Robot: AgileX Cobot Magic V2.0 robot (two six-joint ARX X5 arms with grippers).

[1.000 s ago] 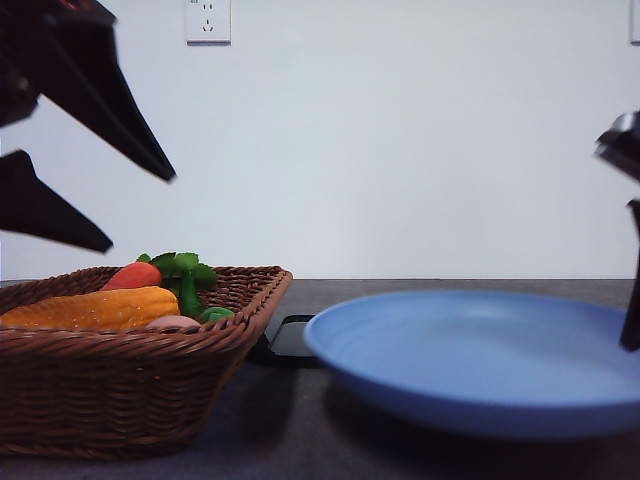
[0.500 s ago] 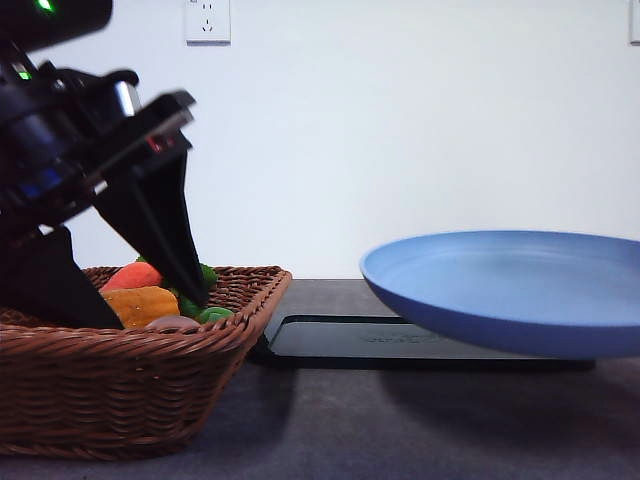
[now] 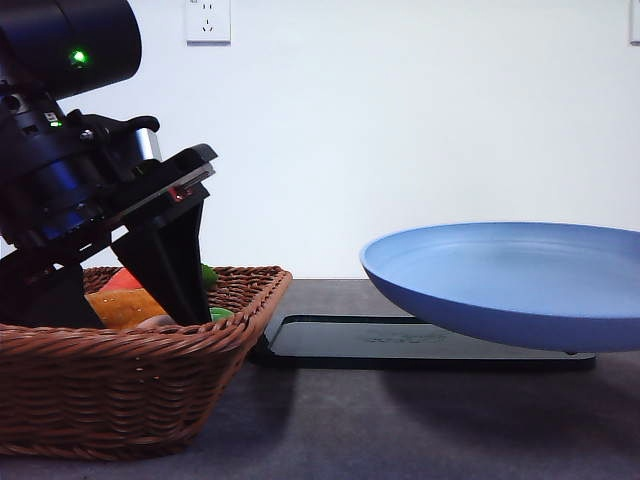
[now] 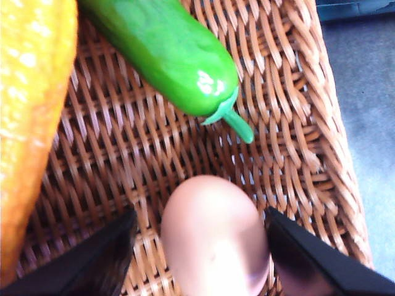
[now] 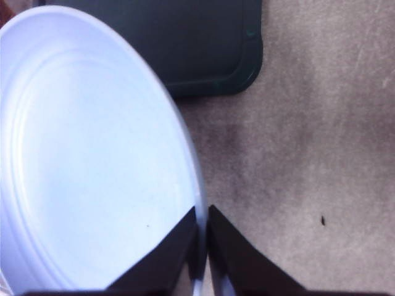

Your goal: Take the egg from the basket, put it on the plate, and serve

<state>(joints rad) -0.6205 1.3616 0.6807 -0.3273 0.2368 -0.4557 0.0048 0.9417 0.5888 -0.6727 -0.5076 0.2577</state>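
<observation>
The pinkish-brown egg (image 4: 213, 237) lies on the floor of the woven basket (image 4: 296, 123), close to its side wall. My left gripper (image 4: 203, 256) is open, with one dark finger on each side of the egg and a small gap to it. In the front view the left gripper (image 3: 115, 305) reaches down into the basket (image 3: 130, 390), its fingertips hidden behind the rim. The light blue plate (image 3: 500, 270) hangs tilted in the air above the table. In the right wrist view my right gripper (image 5: 202, 228) is shut on the rim of the plate (image 5: 92, 154).
A yellow-orange corn-like vegetable (image 4: 24, 123) and a green vegetable (image 4: 166, 55) lie in the basket beside the egg. A carrot (image 3: 118, 280) shows behind the left arm. A flat black tray (image 3: 400, 340) lies on the grey table under the raised plate.
The left gripper has come down from above the basket into it and now straddles the egg. The plate has been lifted off the table and moved right, uncovering the black tray.
</observation>
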